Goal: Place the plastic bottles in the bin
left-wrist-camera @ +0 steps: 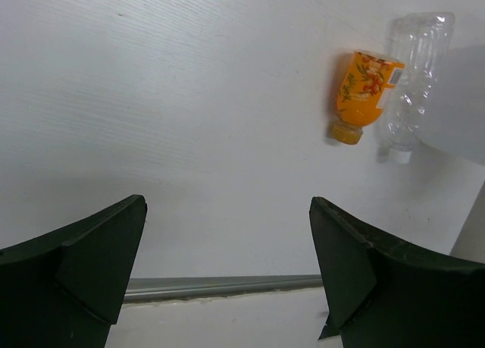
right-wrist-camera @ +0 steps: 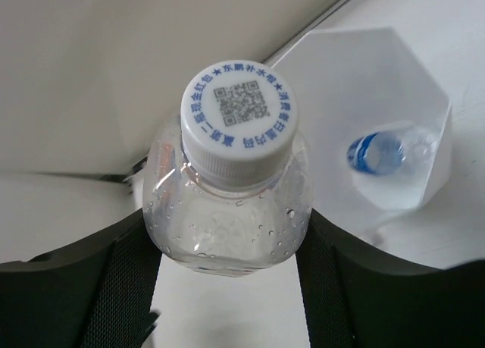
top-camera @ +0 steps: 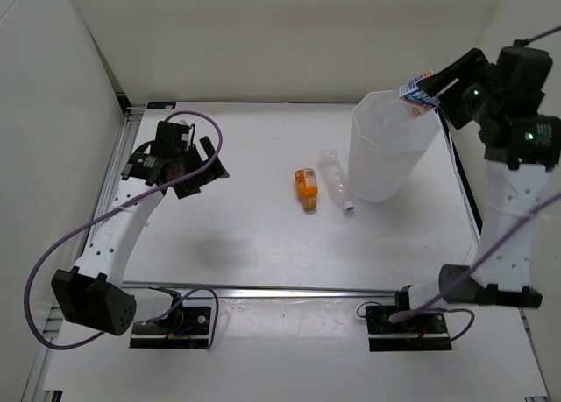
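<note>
Held: clear bottle (right-wrist-camera: 227, 219), beaded with droplets, is clamped in the right pincer (right-wrist-camera: 227, 246).
Cap: white cap (right-wrist-camera: 239, 117), printed with a QR code.
Bin: bin (right-wrist-camera: 341, 67) is seen from above; a small bottle (right-wrist-camera: 383, 151) marked blue is lodged inside.

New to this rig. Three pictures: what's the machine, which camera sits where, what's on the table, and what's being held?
These are two robot arms bolted to the near edge of a white table. Each ends in a two-finger gripper. The wide picture comes from a fixed camera above and behind them. The other two come from cameras on the wrists, each looking past that arm's own fingers.

On the table, an orange bottle and a clear bottle lie side by side next to a tall white bin. The right wrist view shows a blue-labelled bottle lying inside the bin.

The left gripper is open and empty, off to the left. The right gripper is shut on a capped bottle, held up by the bin's rim.
</note>
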Robot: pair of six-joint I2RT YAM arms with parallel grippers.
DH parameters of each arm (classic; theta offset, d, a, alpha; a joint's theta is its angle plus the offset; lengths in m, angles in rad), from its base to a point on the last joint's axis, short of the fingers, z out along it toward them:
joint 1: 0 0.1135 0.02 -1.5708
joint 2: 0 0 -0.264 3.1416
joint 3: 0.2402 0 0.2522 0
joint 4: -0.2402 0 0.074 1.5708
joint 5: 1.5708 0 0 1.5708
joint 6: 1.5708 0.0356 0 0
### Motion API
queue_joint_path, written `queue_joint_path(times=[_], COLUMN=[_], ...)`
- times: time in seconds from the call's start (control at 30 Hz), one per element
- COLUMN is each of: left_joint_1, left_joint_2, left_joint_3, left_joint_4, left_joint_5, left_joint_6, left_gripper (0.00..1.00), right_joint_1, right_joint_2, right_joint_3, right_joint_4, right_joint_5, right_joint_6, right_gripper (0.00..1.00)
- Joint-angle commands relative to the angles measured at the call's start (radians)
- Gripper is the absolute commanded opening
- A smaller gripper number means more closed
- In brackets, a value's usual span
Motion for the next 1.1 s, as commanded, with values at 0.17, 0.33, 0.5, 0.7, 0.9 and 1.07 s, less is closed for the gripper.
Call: queue_joint_path(times=[0.17,0.33,0.5,0.7,0.9,1.07], left_joint_1=[-0.005,-0.025,-0.103,-0.203,-0.280,-0.291], left_joint_2=[0.020,0.138,0.351,0.733,0.954,0.994], left_joint_3=[0.007,0.118,0.293,0.671,0.842,0.842], left_joint_4=[0.118,0.138,0.168,0.168,0.145,0.145], left_joint_5=[0.190,0.210,0.190,0.337,0.365,0.345], left_joint_6=[0.023,0.014,-0.046,-0.046,-0.028,-0.027], left_gripper=[1.00,1.00,1.00,1.00,1.00,1.00], right_joint_1=[-0.007,-0.007,0.002,0.011,0.002,0.002], right_joint_2=[0.189,0.272,0.117,-0.035,-0.053,-0.064], right_joint_3=[0.011,0.125,-0.014,-0.214,-0.179,-0.168], right_joint_4=[0.244,0.207,0.160,0.171,0.160,0.151], right_joint_5=[0.186,0.192,0.171,0.121,0.091,0.100], right_joint_6=[-0.220,-0.303,-0.211,-0.192,-0.212,-0.222], right_gripper=[0.36,1.00,1.00,1.00,1.00,1.00])
